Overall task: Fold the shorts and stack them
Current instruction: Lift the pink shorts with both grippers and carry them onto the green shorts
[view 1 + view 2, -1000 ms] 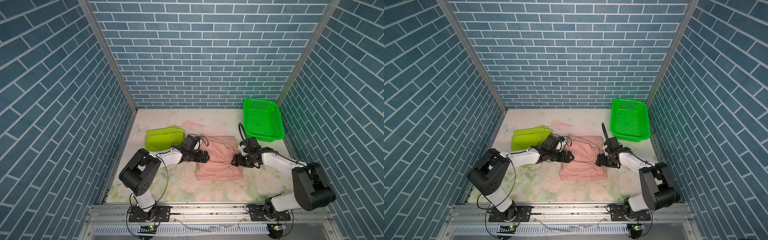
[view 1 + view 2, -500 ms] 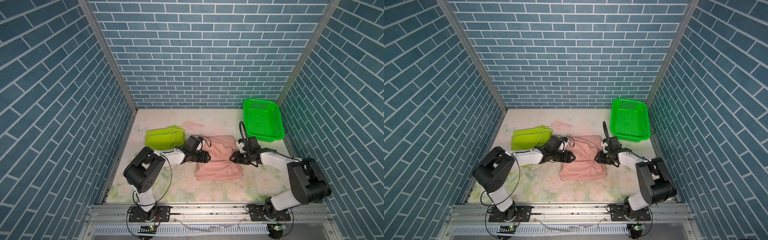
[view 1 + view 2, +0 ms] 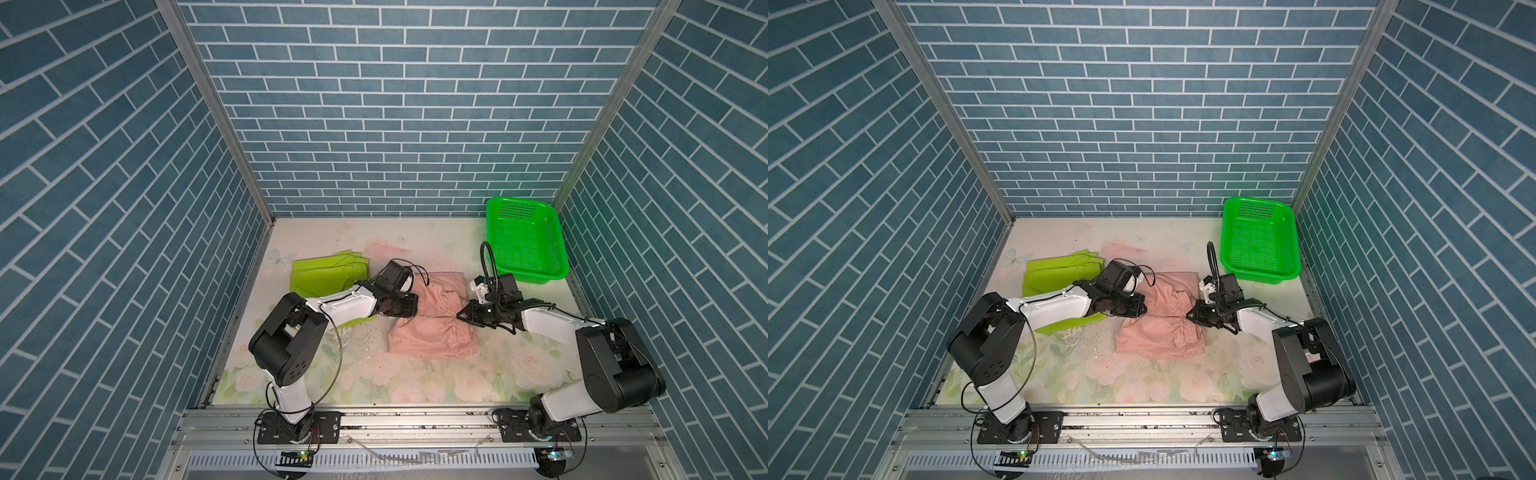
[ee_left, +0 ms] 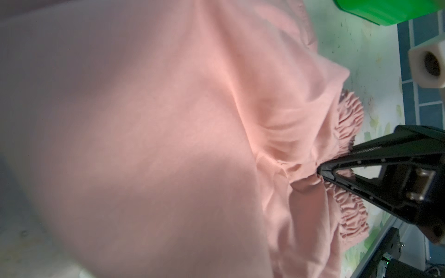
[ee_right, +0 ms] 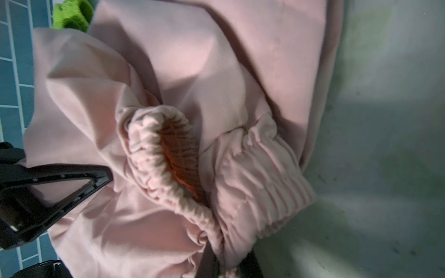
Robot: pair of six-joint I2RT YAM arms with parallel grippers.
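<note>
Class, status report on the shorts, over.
Left pincer and right pincer shut on pink shorts. Green shorts folded aside. Nothing blocking.

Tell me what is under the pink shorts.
Around the pink shorts only the floral table shows. The left gripper and right gripper pinch opposite edges. Whatever lies beneath is covered by the fabric and cannot be seen.

In both top views the lime-green shorts (image 3: 328, 276) lie left of centre, folded flat into a neat rectangle, with stacked layer edges showing at its upper right corner. To their right, near the middle of the frame, the dusty-pink shorts (image 3: 424, 338) lie rumpled and partly doubled over. Their gathered waistband (image 5: 265, 180) is bunched and curled along the right edge, baring a darker inner side.
</note>
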